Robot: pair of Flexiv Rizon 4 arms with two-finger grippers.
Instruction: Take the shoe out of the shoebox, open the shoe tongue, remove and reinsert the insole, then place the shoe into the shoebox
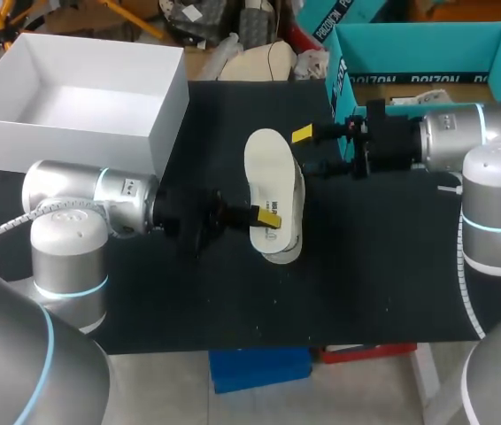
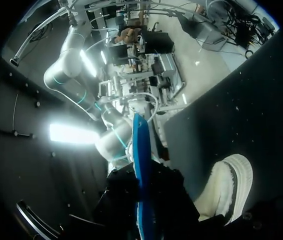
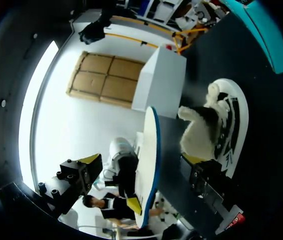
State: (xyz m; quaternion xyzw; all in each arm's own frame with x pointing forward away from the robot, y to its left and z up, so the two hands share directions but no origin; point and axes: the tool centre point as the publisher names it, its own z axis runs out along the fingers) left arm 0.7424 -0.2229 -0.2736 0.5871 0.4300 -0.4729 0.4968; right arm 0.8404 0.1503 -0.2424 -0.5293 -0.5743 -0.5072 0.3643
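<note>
**Insole stage, positions given relative to the shoe.** The shoe (image 1: 293, 211) stands upright on its sole on the black table (image 1: 392, 266). It is out of the white shoebox (image 1: 158, 115), which stands well apart from it on the left arm's side. The insole (image 1: 266, 164) is outside the shoe, held flat above it. The left gripper (image 1: 265, 217) is clenched on one end of the insole. The right gripper (image 1: 311, 151) is released, its fingers astride the other end with no contact showing. The step in hand is judged to be reinsertion, possibly after a handover. To do it well, the right fingers should close squarely on the insole's flat faces before the left slackens. The leading end then needs steering into the shoe's opening without buckling. The shoe lies loose and may slide, so it should be steadied.
</note>
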